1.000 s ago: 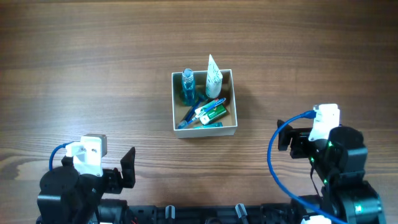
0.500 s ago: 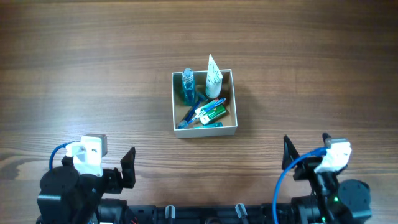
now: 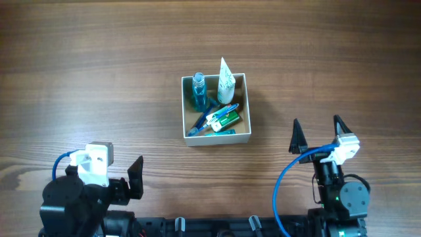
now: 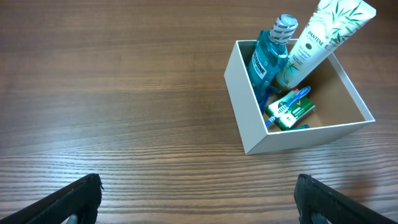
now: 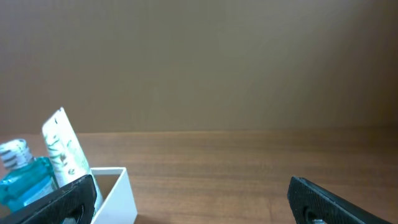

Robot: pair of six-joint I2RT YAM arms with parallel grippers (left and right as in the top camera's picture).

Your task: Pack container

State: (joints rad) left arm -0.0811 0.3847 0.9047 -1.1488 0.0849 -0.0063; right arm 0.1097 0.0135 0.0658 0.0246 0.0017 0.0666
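Though shallow, white-walled container [image 3: 220,138] (tan inside)

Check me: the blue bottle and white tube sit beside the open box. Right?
No. The blue bottle and white tube sit inside the open box, not beside it, as the left wrist view shows.

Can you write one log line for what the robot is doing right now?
container: holds blue bottle, white tube | left gripper: open, empty | right gripper: open, empty
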